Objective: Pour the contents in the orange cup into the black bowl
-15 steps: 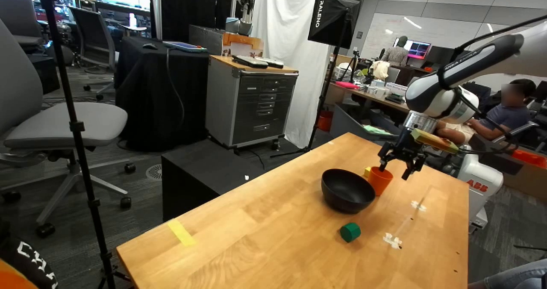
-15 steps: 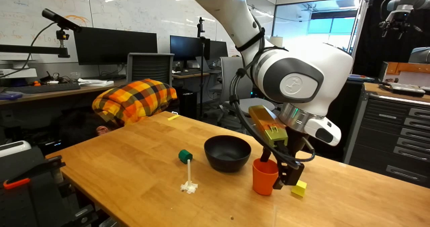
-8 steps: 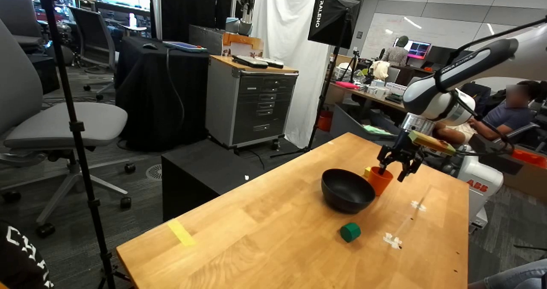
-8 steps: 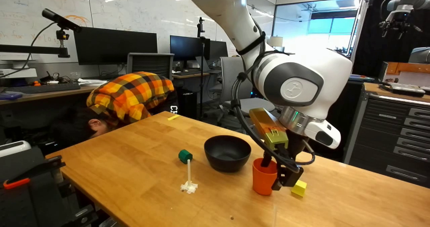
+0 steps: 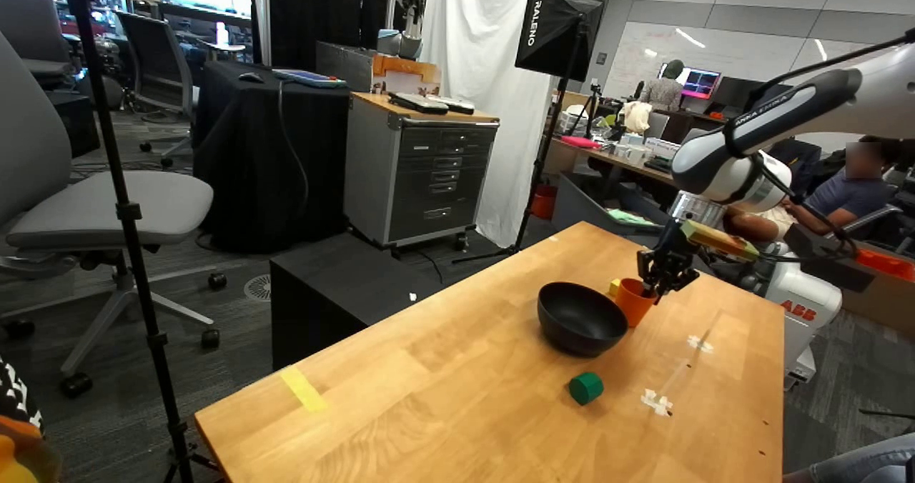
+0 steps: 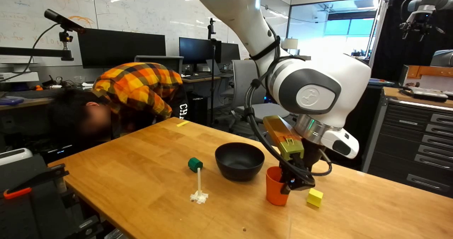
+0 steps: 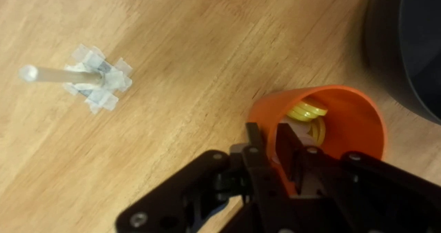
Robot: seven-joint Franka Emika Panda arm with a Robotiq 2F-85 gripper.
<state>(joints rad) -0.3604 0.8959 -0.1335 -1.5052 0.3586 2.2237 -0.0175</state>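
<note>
So that the cup (image 6: 275, 190) could presumably be tipped, the fingers (image 7: 255, 136) straddled its wall narrowly. Whether they gripped was unclear.

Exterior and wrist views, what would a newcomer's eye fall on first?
In an exterior view, probably the white arm looming over the wooden table, then the person in a checked shirt bent low beyond it. In the wrist view, the orange cup stands out beside the black bowl, with yellow discs inside and the gripper straddling its rim.
</note>
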